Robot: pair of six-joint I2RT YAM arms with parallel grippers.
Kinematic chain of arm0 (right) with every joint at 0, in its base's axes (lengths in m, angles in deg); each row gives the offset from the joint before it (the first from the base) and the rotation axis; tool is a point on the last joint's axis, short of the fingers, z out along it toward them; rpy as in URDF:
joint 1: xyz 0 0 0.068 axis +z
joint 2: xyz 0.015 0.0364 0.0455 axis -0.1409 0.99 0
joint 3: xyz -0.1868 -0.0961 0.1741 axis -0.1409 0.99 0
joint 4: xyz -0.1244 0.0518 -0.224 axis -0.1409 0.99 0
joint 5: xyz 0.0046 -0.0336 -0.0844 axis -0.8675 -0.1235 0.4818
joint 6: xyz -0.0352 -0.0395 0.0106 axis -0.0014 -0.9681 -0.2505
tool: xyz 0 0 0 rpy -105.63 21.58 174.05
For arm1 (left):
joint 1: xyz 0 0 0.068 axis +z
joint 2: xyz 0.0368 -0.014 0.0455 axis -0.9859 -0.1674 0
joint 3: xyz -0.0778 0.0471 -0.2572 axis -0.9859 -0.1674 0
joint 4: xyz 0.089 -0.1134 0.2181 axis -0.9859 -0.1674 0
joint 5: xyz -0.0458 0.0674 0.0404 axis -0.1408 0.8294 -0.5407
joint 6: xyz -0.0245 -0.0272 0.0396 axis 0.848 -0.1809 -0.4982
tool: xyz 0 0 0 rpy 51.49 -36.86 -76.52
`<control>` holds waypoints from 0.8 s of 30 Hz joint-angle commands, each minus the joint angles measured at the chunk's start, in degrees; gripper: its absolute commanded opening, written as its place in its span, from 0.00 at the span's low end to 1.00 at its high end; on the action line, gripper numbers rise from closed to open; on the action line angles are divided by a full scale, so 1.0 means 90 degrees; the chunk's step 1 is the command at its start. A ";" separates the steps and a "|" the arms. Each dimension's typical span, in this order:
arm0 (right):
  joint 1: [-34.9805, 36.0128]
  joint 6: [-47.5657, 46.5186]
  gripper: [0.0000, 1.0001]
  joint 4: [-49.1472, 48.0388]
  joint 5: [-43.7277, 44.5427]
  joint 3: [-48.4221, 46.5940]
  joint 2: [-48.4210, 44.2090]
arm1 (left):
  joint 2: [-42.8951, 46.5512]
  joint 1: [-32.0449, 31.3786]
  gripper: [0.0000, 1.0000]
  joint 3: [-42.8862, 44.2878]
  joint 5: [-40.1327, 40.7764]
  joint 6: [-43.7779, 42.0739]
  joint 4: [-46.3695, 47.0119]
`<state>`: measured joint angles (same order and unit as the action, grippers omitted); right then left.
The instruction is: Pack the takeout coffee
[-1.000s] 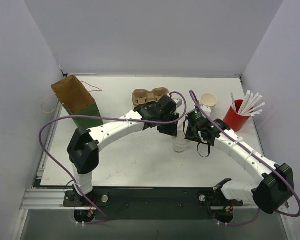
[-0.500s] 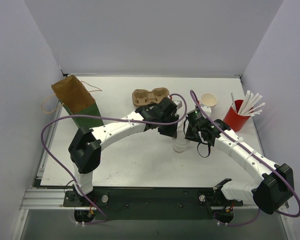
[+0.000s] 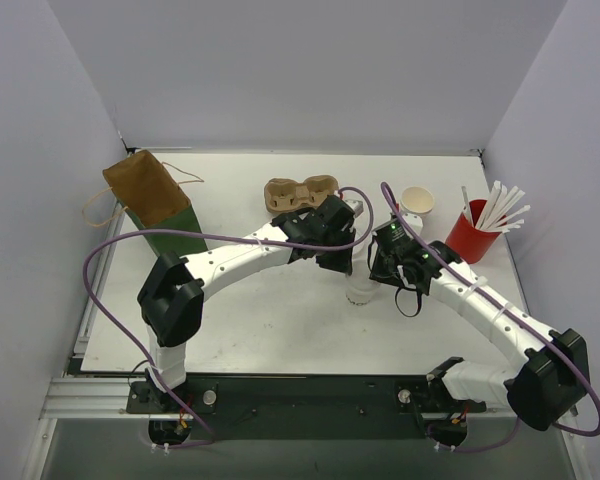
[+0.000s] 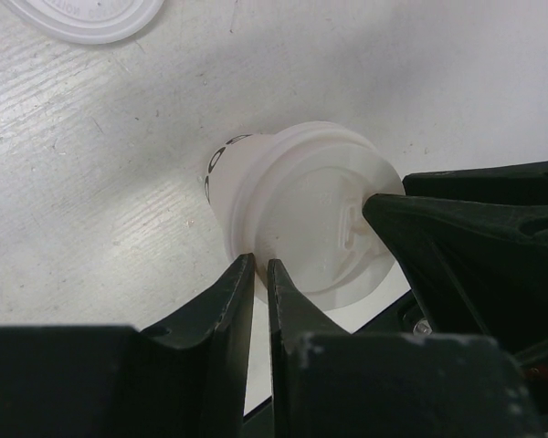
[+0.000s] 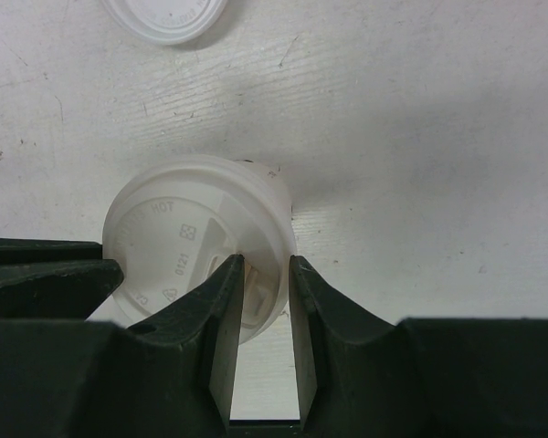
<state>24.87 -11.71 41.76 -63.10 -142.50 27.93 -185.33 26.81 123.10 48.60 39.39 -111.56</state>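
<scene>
One takeout coffee cup (image 3: 360,290) stands mid-table with a white lid on it, between my two grippers. In the left wrist view my left gripper (image 4: 260,265) is shut to a thin slit, its tips against the near rim of the lidded cup (image 4: 283,210), and nothing shows between its fingers. In the right wrist view my right gripper (image 5: 266,263) pinches the edge of the lid (image 5: 178,228) by the sip spout, one finger on top and one outside the rim. The other takeout coffee cup (image 3: 417,200) stands open and unlidded at the back right.
The brown pulp carrier (image 3: 300,192) sits behind my left gripper (image 3: 345,262). A paper bag (image 3: 155,200) stands at the back left, and a red cup of white straws (image 3: 472,235) at the right. A loose white lid (image 4: 82,14) lies on the table beyond the lidded cup.
The left gripper's fingers have closed to a thin slit and shifted slightly onto the cup's lid. The right arm and the cup have stayed put.
</scene>
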 commanded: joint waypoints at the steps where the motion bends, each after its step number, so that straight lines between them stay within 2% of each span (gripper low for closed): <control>1: -0.0031 0.0103 0.22 0.0058 -0.0068 0.0205 -0.0051 | -0.0236 -0.0074 0.19 -0.0225 0.0252 -0.0040 -0.0056; 24: -0.0031 0.0201 0.22 -0.0069 -0.0098 0.0468 -0.0100 | -0.0197 -0.0191 0.19 -0.1133 0.0516 0.0107 0.0247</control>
<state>24.57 -10.66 39.34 -63.41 -140.34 26.60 -183.21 26.35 117.50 51.11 40.81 -104.63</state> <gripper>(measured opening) 0.225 0.192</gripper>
